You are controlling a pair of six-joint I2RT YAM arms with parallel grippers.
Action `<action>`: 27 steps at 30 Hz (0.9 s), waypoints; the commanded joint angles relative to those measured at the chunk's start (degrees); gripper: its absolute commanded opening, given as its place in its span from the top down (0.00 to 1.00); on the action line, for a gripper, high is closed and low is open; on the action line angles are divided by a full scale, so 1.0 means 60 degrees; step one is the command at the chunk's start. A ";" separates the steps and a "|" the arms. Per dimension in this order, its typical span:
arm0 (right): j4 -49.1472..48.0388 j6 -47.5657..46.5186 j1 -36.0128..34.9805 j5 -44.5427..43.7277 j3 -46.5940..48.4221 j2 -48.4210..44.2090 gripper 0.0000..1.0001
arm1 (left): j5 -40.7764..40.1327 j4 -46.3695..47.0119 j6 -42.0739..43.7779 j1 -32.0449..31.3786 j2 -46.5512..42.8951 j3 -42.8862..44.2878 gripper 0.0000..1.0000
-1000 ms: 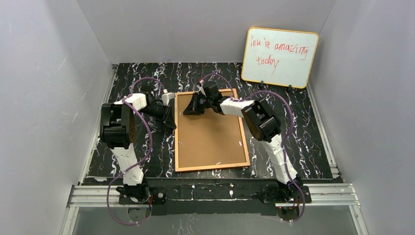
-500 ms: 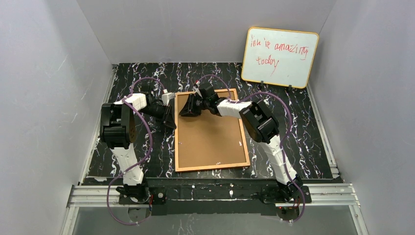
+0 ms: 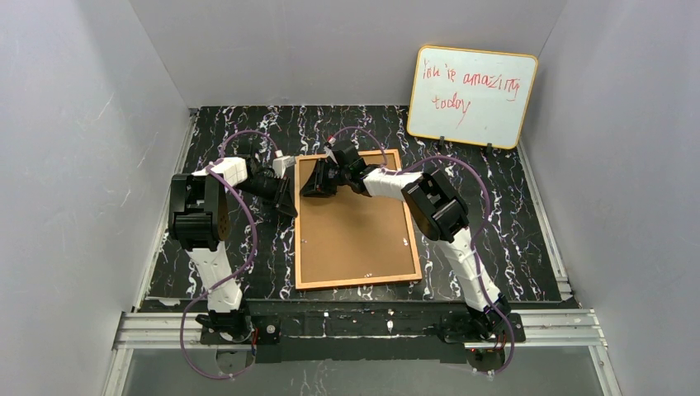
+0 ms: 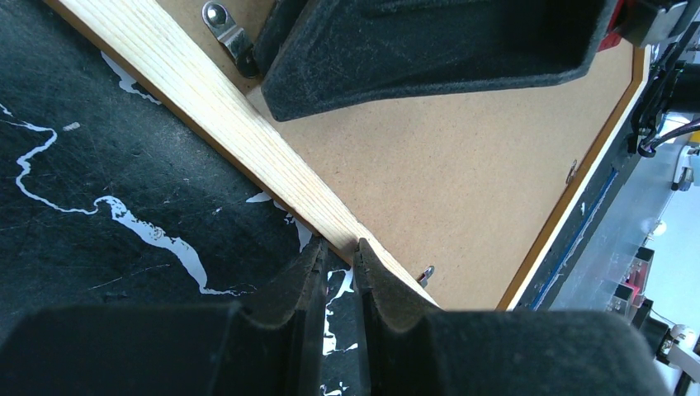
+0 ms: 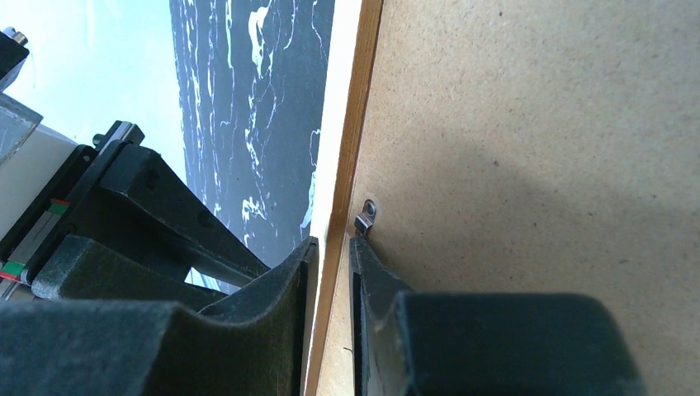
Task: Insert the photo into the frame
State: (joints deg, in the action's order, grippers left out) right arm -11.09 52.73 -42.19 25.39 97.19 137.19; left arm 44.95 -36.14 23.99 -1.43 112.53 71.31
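Note:
The frame [image 3: 355, 223] lies face down on the black marbled table, its plain brown back board [image 4: 462, 165] up. The photo is out of view. My left gripper [image 3: 286, 198] rests low on the table at the frame's left rail near its middle; its fingertips [image 4: 338, 247] touch the pale wood edge, shut with nothing between them. My right gripper [image 3: 312, 186] hangs over the frame's far left corner. Its jaws [image 5: 330, 243] stand a narrow gap apart over the rail's inner edge, one finger above the rail and one above the board, just short of a small metal clip [image 5: 365, 216].
A yellow-edged whiteboard [image 3: 472, 96] with red handwriting leans against the back wall at the right. More small metal clips [image 4: 224, 23] sit along the back board's edges. White walls close in the table on three sides. The two grippers are close together.
My right gripper has moved a little left to the left rail, and its jaws have parted slightly. The left arm has not moved.

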 commanded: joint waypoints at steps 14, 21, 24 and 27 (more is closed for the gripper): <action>-0.0014 0.0261 -0.0109 -0.1275 -0.0039 0.0301 0.72 | -0.1346 0.0544 0.0780 -0.0166 0.0701 -0.0418 0.95; -0.0253 0.0587 -0.0269 -0.1795 -0.0386 0.0180 0.73 | -0.1338 0.0519 0.0783 -0.0168 0.0704 -0.0373 0.95; -0.0332 0.0583 -0.0277 -0.1801 -0.0452 0.0064 0.73 | -0.1327 0.0481 0.0810 -0.0179 0.0710 -0.0365 0.96; -0.0602 0.0608 -0.0182 -0.1693 -0.0775 -0.0438 0.72 | -0.1331 0.0440 0.0807 -0.0170 0.0666 -0.0333 0.96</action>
State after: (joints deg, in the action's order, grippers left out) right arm -14.57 56.84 -43.68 19.38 95.83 137.05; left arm 45.52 -36.23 24.40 -1.23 112.75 71.29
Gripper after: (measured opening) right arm 0.272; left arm 0.141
